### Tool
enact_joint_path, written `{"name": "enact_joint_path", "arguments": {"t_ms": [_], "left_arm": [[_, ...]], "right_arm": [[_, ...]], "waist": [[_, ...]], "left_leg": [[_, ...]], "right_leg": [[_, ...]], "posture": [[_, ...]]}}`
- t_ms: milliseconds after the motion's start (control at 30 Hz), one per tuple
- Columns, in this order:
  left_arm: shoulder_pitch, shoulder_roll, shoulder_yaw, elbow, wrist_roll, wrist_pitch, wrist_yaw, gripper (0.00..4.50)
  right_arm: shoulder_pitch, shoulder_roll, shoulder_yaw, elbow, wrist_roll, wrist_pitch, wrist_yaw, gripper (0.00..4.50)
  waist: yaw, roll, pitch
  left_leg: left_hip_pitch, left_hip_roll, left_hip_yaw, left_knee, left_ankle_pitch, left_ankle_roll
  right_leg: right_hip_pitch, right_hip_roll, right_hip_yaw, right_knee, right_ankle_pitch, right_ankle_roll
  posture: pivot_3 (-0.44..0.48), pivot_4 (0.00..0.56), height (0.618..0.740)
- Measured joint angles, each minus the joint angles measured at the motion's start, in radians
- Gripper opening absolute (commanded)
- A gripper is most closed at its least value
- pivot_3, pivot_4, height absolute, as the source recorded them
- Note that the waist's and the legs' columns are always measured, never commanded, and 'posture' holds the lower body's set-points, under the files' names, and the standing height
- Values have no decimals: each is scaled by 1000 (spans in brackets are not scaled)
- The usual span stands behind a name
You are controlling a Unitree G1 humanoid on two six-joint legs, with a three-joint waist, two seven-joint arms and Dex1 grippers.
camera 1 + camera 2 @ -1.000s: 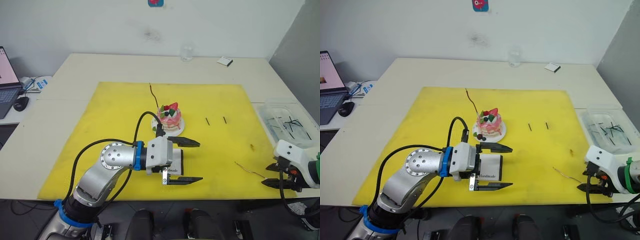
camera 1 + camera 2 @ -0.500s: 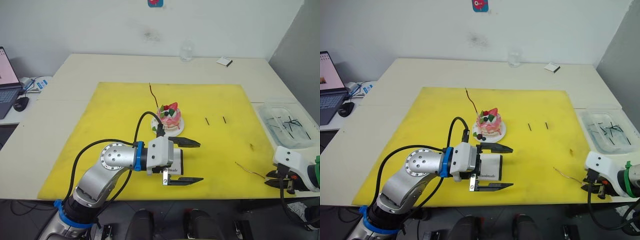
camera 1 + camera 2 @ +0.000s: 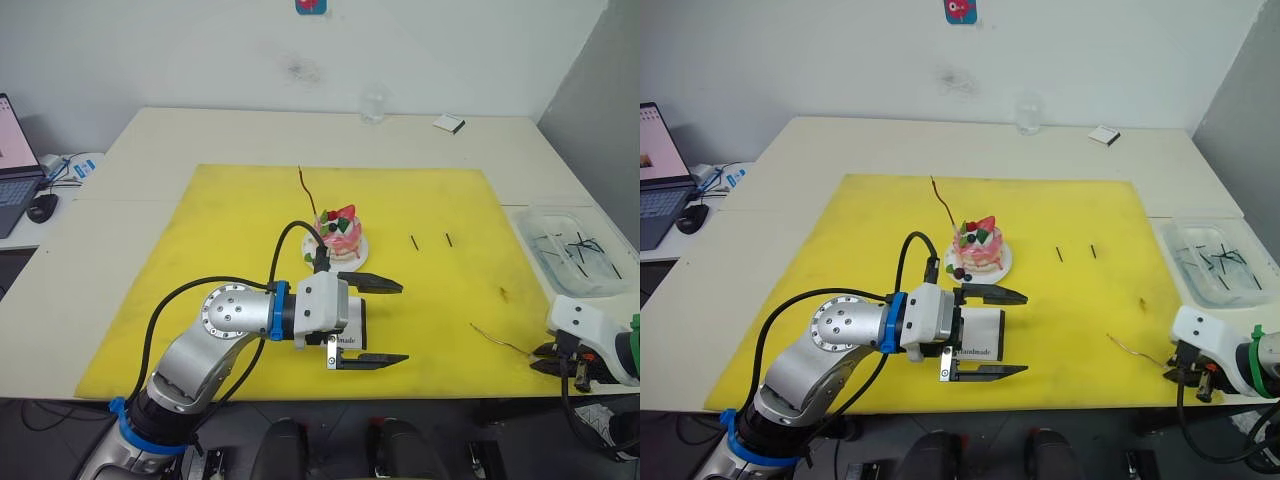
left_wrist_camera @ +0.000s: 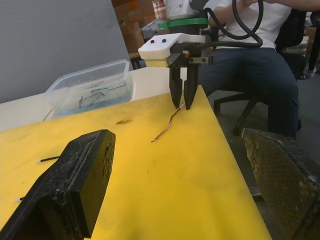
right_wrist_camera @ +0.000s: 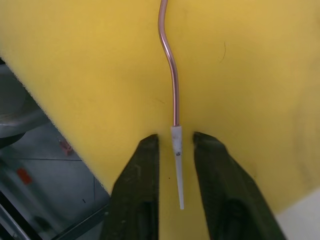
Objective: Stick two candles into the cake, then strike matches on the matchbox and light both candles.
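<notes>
So the right pincer sits at the yellow mat's near edge, fingers slightly apart around the pale end of the thin wavy olive-gold candle, not clamped yet. The left pincer is wide open, well above the flat white "Handmade" matchbox, just in front of the small pink cake.

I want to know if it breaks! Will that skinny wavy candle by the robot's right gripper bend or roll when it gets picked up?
The olive-gold candle looks wire-thin and long, but it will probably keep its shape when lifted by its pale end. Its waves should keep it from rolling far. Being so slim, it could slip between the right gripper fingers, which stand slightly apart around that end.
</notes>
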Motion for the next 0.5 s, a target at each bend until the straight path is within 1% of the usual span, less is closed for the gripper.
{"name": "enact_joint_path", "arguments": {"t_ms": [167,267,300,367,433,467,500], "left_arm": [[0,4,0,0,-1,0,-2,4500],[1,14,2,0,-5,-2,-5,4500],[7,18,10,-1,-15,-1,-5,4500],[14,21,44,1,-39,16,5,4500],[22,3,121,4,-109,81,65,4500],[25,-10,155,4,-140,111,98,4500],[27,-27,199,6,-175,144,140,4500]], "right_arm": [[-12,0,0,3,-5,2,4,20],[-95,25,-3,4,34,46,1,20],[-151,63,-3,7,63,68,-9,20],[-281,182,-9,5,127,99,-62,20],[-457,388,-28,-3,207,153,-191,20],[-503,458,-29,-8,231,169,-245,20],[-565,561,-34,-3,241,173,-323,20]], "waist": [[0,0,0],[-3,0,0],[-5,-1,1],[-11,-3,1],[-21,-4,2],[-21,-3,2],[-23,-3,2]], "left_leg": [[0,0,0,0,0,0],[1,0,0,0,0,0],[1,0,0,0,0,0],[1,1,-1,0,0,0],[2,1,-3,0,0,0],[1,1,-4,1,0,0],[2,1,-4,0,0,0]], "right_leg": [[0,0,0,0,0,0],[0,0,1,0,0,0],[0,1,1,1,0,0],[0,2,1,2,0,0],[0,2,0,5,1,2],[0,2,0,5,3,5],[0,2,0,5,4,6]], "posture": [[0,150,740],[0,150,740],[0,150,740],[0,150,740],[0,150,740],[0,150,740],[0,150,740]]}}
